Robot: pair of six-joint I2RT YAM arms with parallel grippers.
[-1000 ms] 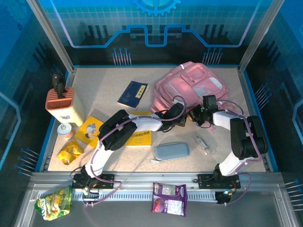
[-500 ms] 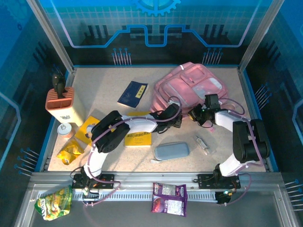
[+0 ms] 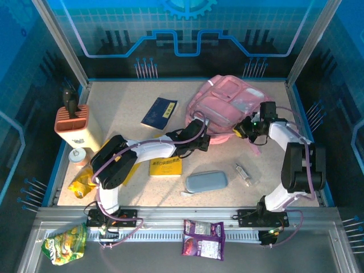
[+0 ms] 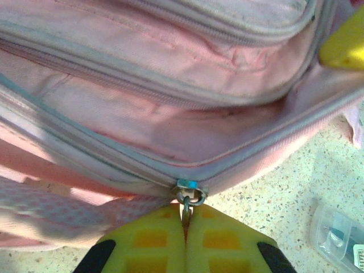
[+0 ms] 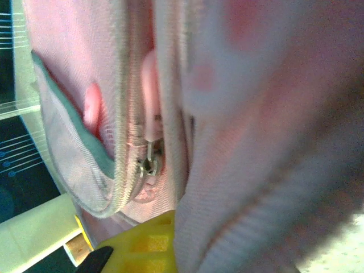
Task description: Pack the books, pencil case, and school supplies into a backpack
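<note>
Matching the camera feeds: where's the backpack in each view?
Top: backpack right of centre, left gripper at its near edge.
Left wrist: backpack across the upper part; left gripper shut on its zip pull.
Right wrist: backpack close up, centre and right.
Shared landmark: its grey zip.

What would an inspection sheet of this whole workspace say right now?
Surface: speckled beige table.
Job's things: pink backpack at the back; navy book; yellow book partly under the left arm; pencil case; small tube.
Clutter: block holder, green snack bag, purple packet.
Grippers: left pincer shut on the zip pull; right pincer at the backpack, jaws unclear.
Cables: purple cables along both arms.
Surroundings: blue walls, metal frame.
</note>
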